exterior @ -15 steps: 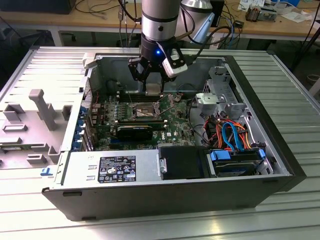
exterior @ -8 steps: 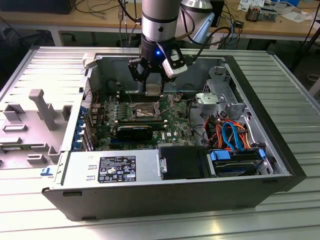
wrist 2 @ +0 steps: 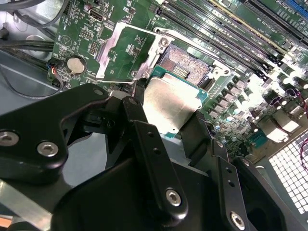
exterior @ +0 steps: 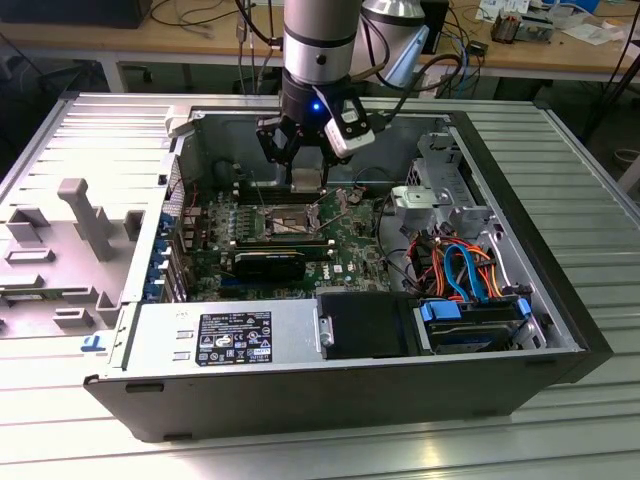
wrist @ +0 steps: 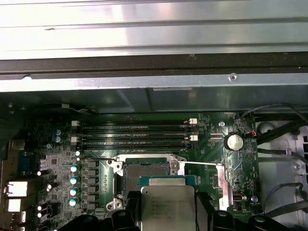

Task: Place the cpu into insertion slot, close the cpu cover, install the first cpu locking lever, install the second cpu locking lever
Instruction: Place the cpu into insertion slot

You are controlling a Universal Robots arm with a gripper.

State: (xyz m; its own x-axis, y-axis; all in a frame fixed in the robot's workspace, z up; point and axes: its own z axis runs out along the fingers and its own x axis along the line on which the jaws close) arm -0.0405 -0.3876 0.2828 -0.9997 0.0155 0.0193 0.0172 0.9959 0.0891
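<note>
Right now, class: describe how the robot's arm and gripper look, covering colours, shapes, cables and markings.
The arm is a silvery-grey cylinder ending in a black wrist band with a blue light. The gripper is black, with jointed link fingers fastened by silver screws. A white camera block and black cables sit beside it.

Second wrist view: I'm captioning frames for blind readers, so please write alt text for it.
The black gripper holds the cpu, silvery top showing, near the open insertion slot on a green board. The cpu cover is swung open beside the slot, and memory slots run beyond it.
</note>
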